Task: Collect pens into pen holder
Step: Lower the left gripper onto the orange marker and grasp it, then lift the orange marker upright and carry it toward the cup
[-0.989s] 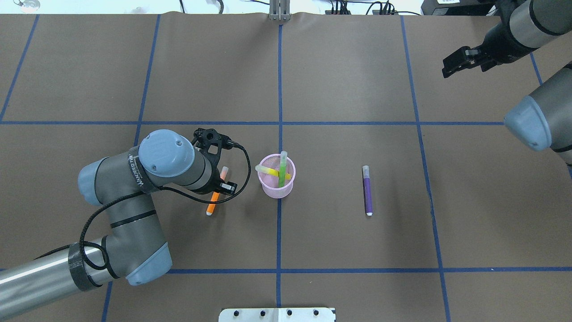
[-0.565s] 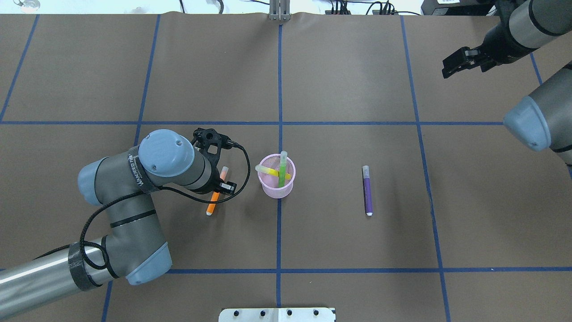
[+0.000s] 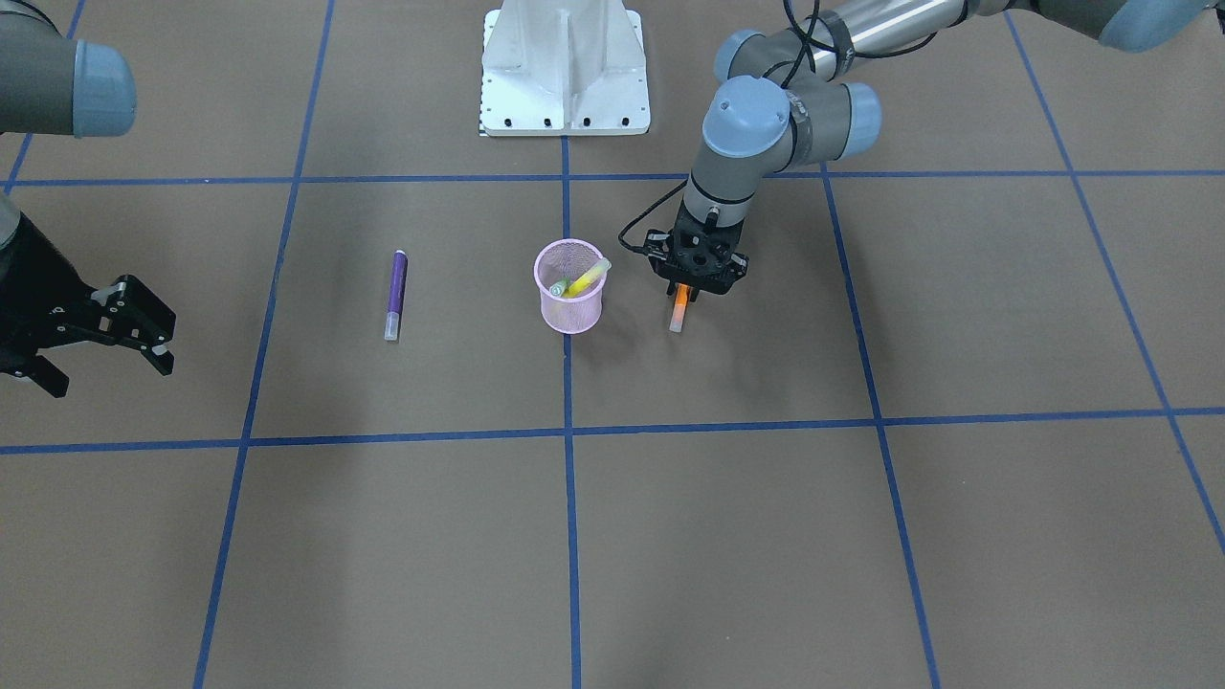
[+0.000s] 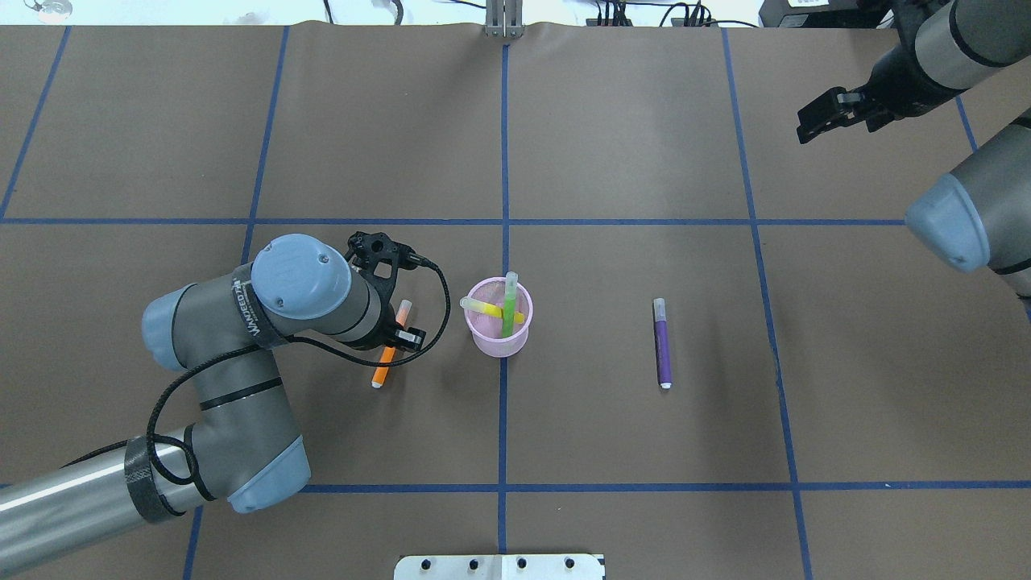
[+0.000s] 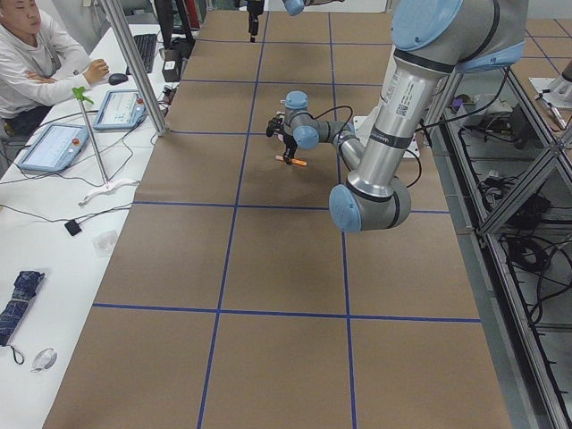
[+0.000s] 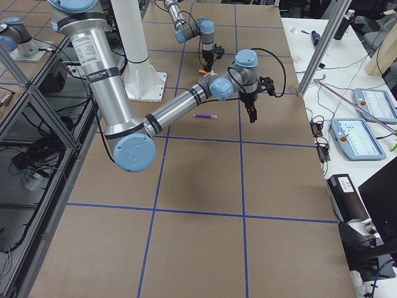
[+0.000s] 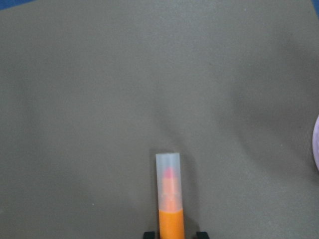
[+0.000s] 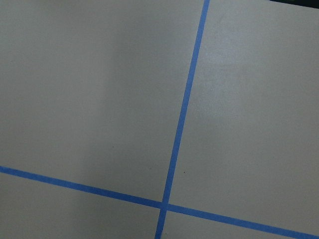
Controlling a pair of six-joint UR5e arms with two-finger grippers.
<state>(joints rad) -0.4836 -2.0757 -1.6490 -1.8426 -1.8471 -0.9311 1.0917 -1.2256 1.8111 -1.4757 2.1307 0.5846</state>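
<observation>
The pink mesh pen holder (image 4: 499,342) (image 3: 569,311) stands upright near the table's middle, with a green pen (image 4: 509,310) and a yellow pen (image 4: 482,308) leaning inside it. An orange pen (image 4: 381,370) (image 3: 679,308) (image 7: 169,199) lies flat on the table to its left. My left gripper (image 4: 393,338) (image 3: 681,292) is lowered over that pen, open; in the left wrist view a fingertip shows on each side of the barrel with a small gap. A purple pen (image 4: 663,346) (image 3: 395,287) lies flat to the holder's right. My right gripper (image 4: 805,122) (image 3: 105,373) hangs open and holds nothing at the far right.
Blue tape lines divide the brown table cover into squares. The white robot base plate (image 3: 565,67) (image 4: 499,566) sits at the near edge. A seated person (image 5: 36,54) and desks with tablets are beyond the table's far side.
The right arm has hardly moved. The left gripper and the orange pen stay in the same place.
</observation>
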